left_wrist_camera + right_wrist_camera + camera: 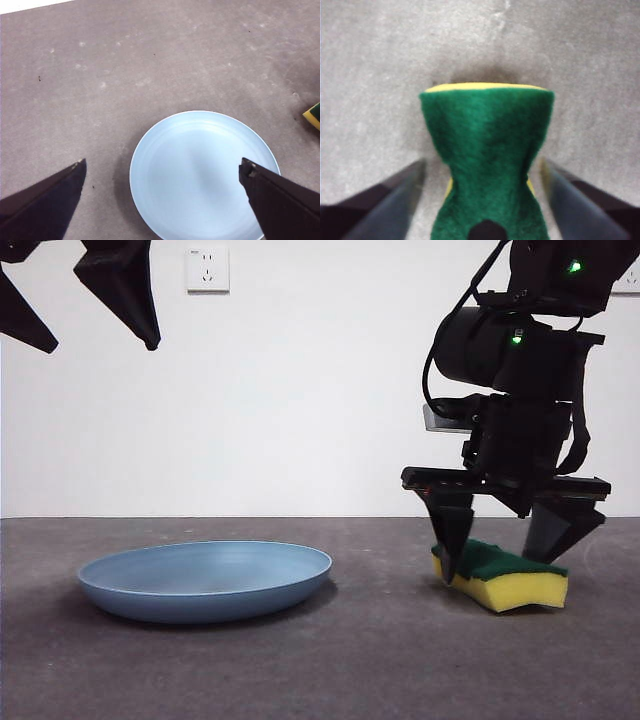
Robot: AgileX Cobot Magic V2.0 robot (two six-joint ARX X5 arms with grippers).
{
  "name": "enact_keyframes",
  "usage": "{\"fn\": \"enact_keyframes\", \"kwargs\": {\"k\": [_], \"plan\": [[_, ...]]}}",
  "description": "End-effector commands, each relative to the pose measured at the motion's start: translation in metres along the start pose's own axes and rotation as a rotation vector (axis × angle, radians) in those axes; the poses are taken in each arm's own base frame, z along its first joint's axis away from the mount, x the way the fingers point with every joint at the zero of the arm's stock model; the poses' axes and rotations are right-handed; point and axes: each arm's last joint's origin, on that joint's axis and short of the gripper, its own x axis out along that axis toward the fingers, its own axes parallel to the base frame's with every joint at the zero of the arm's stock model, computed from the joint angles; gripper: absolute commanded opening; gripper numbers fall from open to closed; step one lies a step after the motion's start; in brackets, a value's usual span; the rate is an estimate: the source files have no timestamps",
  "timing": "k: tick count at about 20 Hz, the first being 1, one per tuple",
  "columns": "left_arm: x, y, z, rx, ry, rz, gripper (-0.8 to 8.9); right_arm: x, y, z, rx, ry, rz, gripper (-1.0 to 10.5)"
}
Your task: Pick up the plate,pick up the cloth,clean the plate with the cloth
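Note:
The light-blue plate (205, 580) lies flat on the grey table at the left; in the left wrist view it (200, 175) sits below and between my jaws. My left gripper (100, 345) hangs high above it, open and empty, as the left wrist view (162, 162) shows. The cloth, a yellow sponge with a green top (515, 585), lies on the table at the right. My right gripper (495, 560) is down over it, open, one jaw on each side. In the right wrist view the sponge (487, 125) lies between the jaws of the right gripper (482, 161) with a gap on both sides.
A white wall with a socket (207, 268) stands behind the grey table (370, 660). A corner of the sponge (315, 115) shows at the edge of the left wrist view, apart from the plate.

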Motion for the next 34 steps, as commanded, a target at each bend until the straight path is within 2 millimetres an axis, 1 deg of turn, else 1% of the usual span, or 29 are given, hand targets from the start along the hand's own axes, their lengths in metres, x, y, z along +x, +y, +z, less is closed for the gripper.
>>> {"fn": "enact_keyframes", "kwargs": {"k": [1, 2, 3, 4, 8, 10, 12, 13, 14, 15, 16, 17, 20, 23, 25, 27, 30, 32, 34], "plan": [[0.000, 0.000, -0.002, -0.002, 0.005, 0.002, 5.31, 0.004, 0.000, -0.003, -0.007, 0.014, -0.002, 4.2], [0.000, 0.000, -0.003, -0.001, 0.010, 0.003, 5.31, 0.004, 0.000, -0.003, -0.010, 0.014, -0.002, 4.6], [0.000, 0.000, -0.003, 0.001, 0.014, 0.004, 5.31, 0.004, 0.000, -0.003, -0.013, 0.014, -0.001, 5.3], [0.000, 0.000, -0.004, 0.002, 0.017, 0.005, 5.31, 0.004, 0.000, -0.003, -0.013, 0.014, -0.002, 5.5], [0.000, 0.000, -0.004, 0.004, 0.021, 0.005, 5.31, 0.000, 0.000, -0.002, -0.013, 0.002, 0.001, 5.5], [0.000, 0.000, -0.004, 0.008, 0.021, 0.005, 5.30, -0.009, 0.000, -0.001, -0.011, -0.027, 0.007, 5.3], [0.000, 0.000, -0.004, 0.010, 0.020, 0.006, 5.28, -0.023, 0.000, 0.000, -0.010, -0.060, 0.015, 5.3], [0.000, 0.000, -0.004, 0.012, 0.020, 0.007, 4.52, -0.032, -0.001, 0.000, -0.010, -0.076, 0.018, 4.3], [0.000, 0.000, -0.004, 0.018, 0.021, 0.007, 3.14, -0.039, -0.001, -0.001, -0.017, -0.087, 0.020, 2.8], [0.000, 0.000, -0.004, 0.037, 0.021, 0.006, 0.62, -0.049, -0.002, -0.001, -0.040, -0.103, 0.023, 0.6], [0.000, 0.000, -0.004, 0.042, 0.021, 0.007, 0.03, -0.057, -0.002, -0.002, -0.058, -0.125, 0.026, -0.1], [0.000, 0.000, -0.004, 0.041, 0.021, 0.008, -0.11, -0.065, -0.003, -0.002, -0.060, -0.151, 0.031, -0.1], [0.001, 0.000, -0.002, 0.041, -0.001, 0.005, -0.09, -0.087, -0.004, -0.002, -0.089, -0.235, 0.045, -0.1], [0.002, 0.001, -0.002, 0.056, -0.017, 0.002, -0.10, -0.104, -0.001, -0.007, -0.110, -0.330, 0.071, -0.1], [0.008, 0.004, -0.009, 0.017, -0.054, 0.008, -0.10, -0.110, 0.001, -0.019, -0.115, -0.433, 0.122, -0.1], [0.013, 0.009, -0.025, -0.056, -0.104, -0.020, -0.10, -0.112, 0.002, -0.036, -0.125, -0.506, 0.147, -0.1], [0.012, 0.022, -0.053, -0.127, -0.194, -0.022, -0.10, -0.107, 0.000, -0.072, -0.148, -0.598, 0.185, -0.1], [0.008, 0.029, -0.070, -0.156, -0.270, -0.082, -0.10, -0.103, -0.002, -0.099, -0.159, -0.663, 0.216, -0.1], [0.003, 0.035, -0.080, -0.162, -0.308, -0.114, -0.10, -0.102, -0.005, -0.120, -0.173, -0.694, 0.237, -0.1]]}}
